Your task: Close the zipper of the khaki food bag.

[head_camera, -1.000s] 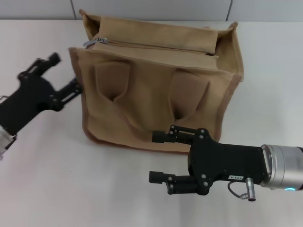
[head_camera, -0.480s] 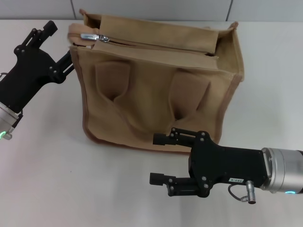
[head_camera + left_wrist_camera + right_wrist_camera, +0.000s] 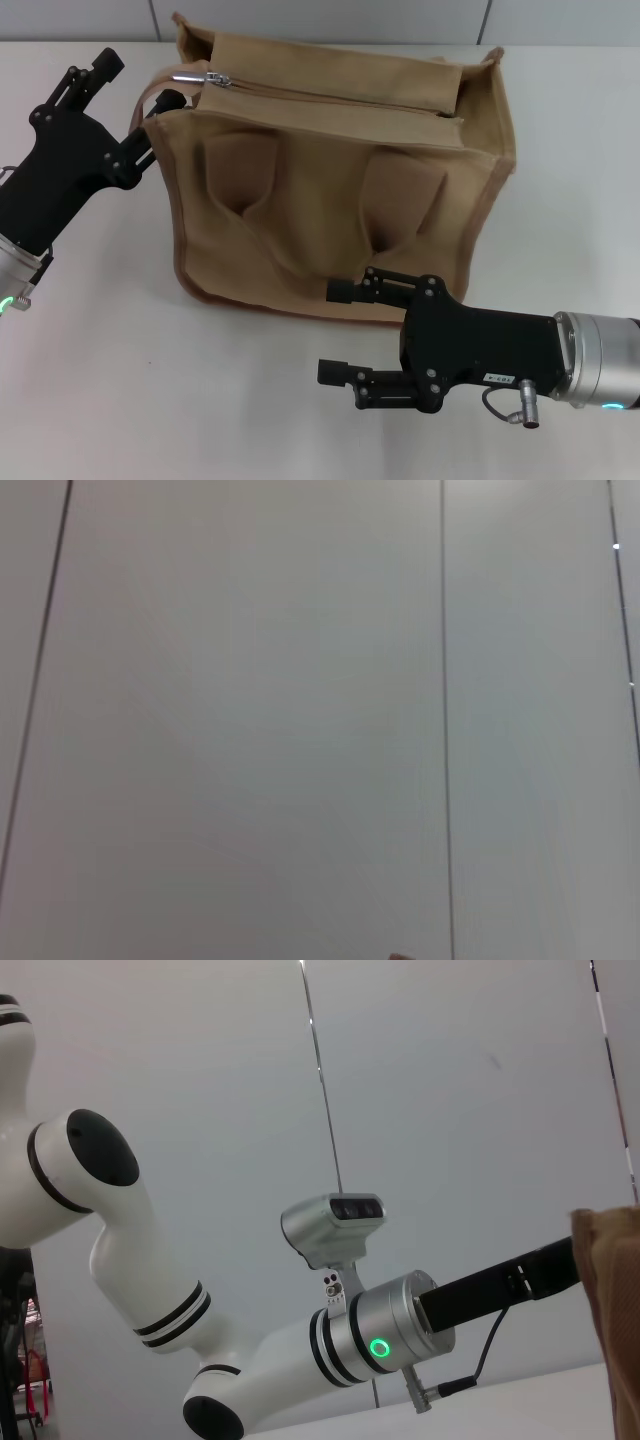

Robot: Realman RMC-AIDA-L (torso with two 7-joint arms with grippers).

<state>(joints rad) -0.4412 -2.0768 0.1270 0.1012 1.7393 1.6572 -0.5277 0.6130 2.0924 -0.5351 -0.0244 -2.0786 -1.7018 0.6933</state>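
Observation:
The khaki food bag (image 3: 330,190) stands in the middle of the table, pockets facing me. Its zipper (image 3: 320,98) runs across the top panel, with the silver pull tab (image 3: 190,76) at the left end. My left gripper (image 3: 138,84) is open at the bag's top left corner. Its lower finger (image 3: 165,104) touches the brown edge there and its upper finger (image 3: 103,63) is clear of the bag. It is not on the pull tab. My right gripper (image 3: 337,331) is open and empty, low in front of the bag. The right wrist view shows my left arm (image 3: 300,1355) reaching the bag's edge (image 3: 612,1300).
The white table (image 3: 120,380) extends left of and in front of the bag. A grey wall (image 3: 320,18) rises close behind the bag. The left wrist view shows only wall panels (image 3: 250,720).
My left gripper has risen from the bag's left side to its top left corner, and that corner has shifted with it. The right arm has barely moved.

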